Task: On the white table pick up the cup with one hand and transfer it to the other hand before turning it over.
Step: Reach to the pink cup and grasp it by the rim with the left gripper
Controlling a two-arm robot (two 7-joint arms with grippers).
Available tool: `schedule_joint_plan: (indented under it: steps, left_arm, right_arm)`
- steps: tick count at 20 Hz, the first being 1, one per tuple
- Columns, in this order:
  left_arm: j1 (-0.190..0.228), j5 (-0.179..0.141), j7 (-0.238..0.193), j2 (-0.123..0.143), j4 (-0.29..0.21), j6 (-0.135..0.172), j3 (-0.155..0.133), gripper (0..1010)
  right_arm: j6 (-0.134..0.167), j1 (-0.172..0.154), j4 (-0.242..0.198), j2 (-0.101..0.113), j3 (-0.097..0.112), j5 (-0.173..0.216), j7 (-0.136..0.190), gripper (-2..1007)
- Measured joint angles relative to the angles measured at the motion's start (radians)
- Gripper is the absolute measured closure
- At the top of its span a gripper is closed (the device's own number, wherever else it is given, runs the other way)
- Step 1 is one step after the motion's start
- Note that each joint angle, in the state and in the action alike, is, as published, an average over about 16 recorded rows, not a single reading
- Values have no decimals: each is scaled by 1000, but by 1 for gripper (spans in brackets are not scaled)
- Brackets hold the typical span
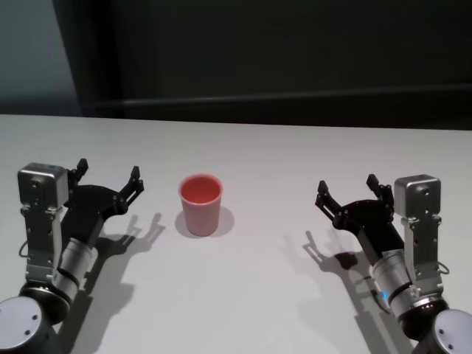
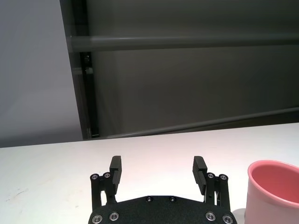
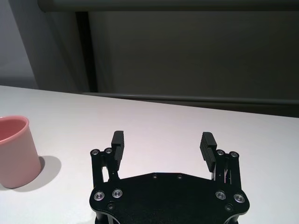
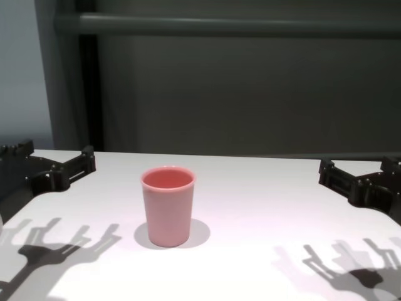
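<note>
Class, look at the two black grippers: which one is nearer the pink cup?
The left gripper: it is nearer the cup than the right gripper.

A dark wall (image 4: 250, 94) with a horizontal rail (image 4: 238, 25) behind

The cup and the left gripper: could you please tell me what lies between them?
Nothing but bare white table: in the head view the left gripper hovers open beside the cup, apart from it.

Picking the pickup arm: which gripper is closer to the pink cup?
Left. The left gripper sits open just beside the pink cup, on its left; the right gripper, also open, is clearly farther off on the other side.
</note>
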Motion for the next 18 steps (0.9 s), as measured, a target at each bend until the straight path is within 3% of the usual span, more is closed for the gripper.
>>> schedule_joint_plan:
  steps: [18]
  left_arm:
    - [0,0,0,0,0,0,0,9]
  right_arm:
    - [0,0,0,0,0,0,0,3]
